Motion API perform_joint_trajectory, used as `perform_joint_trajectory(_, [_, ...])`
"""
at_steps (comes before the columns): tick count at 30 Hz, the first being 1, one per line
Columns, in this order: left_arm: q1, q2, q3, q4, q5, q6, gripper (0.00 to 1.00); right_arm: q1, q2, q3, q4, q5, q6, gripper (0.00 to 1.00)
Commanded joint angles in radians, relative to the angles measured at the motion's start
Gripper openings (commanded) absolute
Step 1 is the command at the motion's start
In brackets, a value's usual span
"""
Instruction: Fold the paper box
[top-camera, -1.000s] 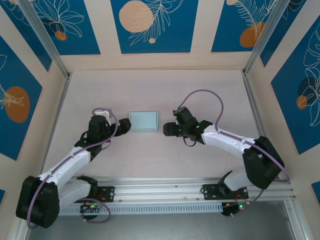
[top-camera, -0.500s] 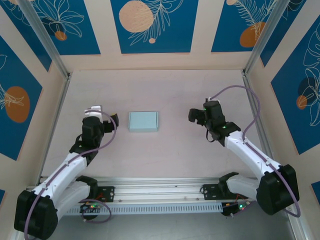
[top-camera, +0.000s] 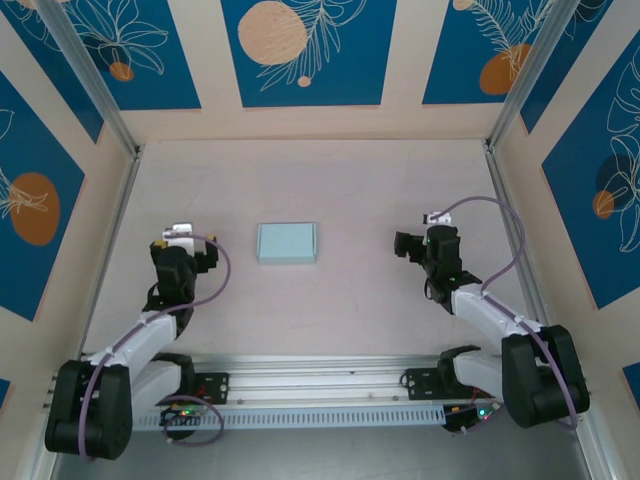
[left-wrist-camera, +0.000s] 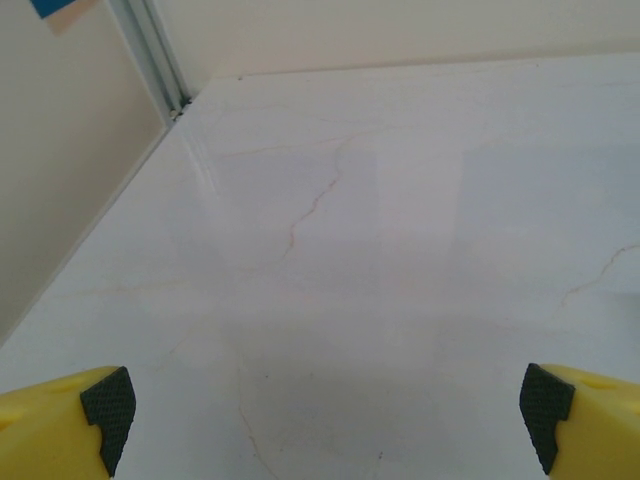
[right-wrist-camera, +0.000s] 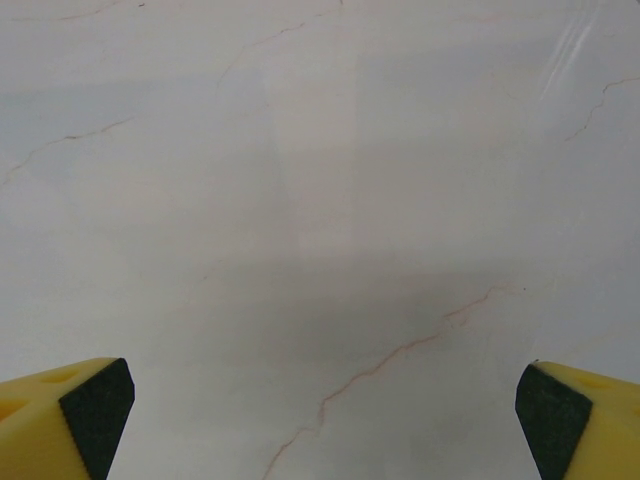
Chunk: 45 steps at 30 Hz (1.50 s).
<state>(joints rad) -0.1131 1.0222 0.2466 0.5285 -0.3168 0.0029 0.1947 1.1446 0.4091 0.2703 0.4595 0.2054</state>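
The paper box (top-camera: 287, 243) is a small pale light-blue rectangular box lying flat on the table's middle, with nothing touching it. My left gripper (top-camera: 190, 247) is well to its left and my right gripper (top-camera: 411, 244) well to its right, both about level with it. In the left wrist view the left gripper (left-wrist-camera: 328, 412) is open, its yellow fingers (left-wrist-camera: 60, 425) wide apart over bare tabletop. The right wrist view shows the right gripper (right-wrist-camera: 325, 408) open too, its black-tipped fingers (right-wrist-camera: 575, 420) spread over bare marble surface.
The pale marble-patterned table (top-camera: 320, 180) is walled by beige panels with blue prints. A metal corner post (left-wrist-camera: 150, 50) stands at the far left. An aluminium rail (top-camera: 320, 375) runs along the near edge by the arm bases.
Both grippers have pulled away from the box's two sides, the left one leftward and the right one rightward. The box lies where it was.
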Motion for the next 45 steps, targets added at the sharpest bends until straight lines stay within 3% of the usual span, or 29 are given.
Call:
perform_joint_trajectory(1, [0.012, 0.055, -0.014, 0.156, 0.083, 0.054, 1.00, -0.028, 0.026, -0.011, 0.163, -0.049, -0.061, 1.00])
perform_joint_trajectory(6, [0.012, 0.164, -0.006, 0.228, 0.119, 0.092, 1.00, -0.059, 0.082, -0.084, 0.378, -0.135, -0.096, 1.00])
perform_joint_trajectory(22, [0.013, 0.270, -0.003, 0.363, 0.227, 0.090, 1.00, -0.119, 0.150, -0.073, 0.450, -0.232, -0.087, 1.00])
perform_joint_trajectory(26, [0.012, 0.382, 0.016, 0.445, 0.262, 0.083, 1.00, -0.120, 0.152, -0.076, 0.459, -0.247, -0.097, 1.00])
perform_joint_trajectory(33, [0.013, 0.522, 0.088, 0.451, 0.213, 0.066, 1.00, -0.117, 0.174, -0.066, 0.476, -0.306, -0.145, 1.00])
perform_joint_trajectory(35, [0.016, 0.515, 0.141, 0.327, 0.142, 0.027, 1.00, -0.117, 0.189, -0.063, 0.491, -0.315, -0.160, 1.00])
perform_joint_trajectory(45, [0.026, 0.516, 0.125, 0.364, 0.107, 0.005, 1.00, -0.216, 0.364, -0.029, 0.593, -0.494, -0.125, 1.00])
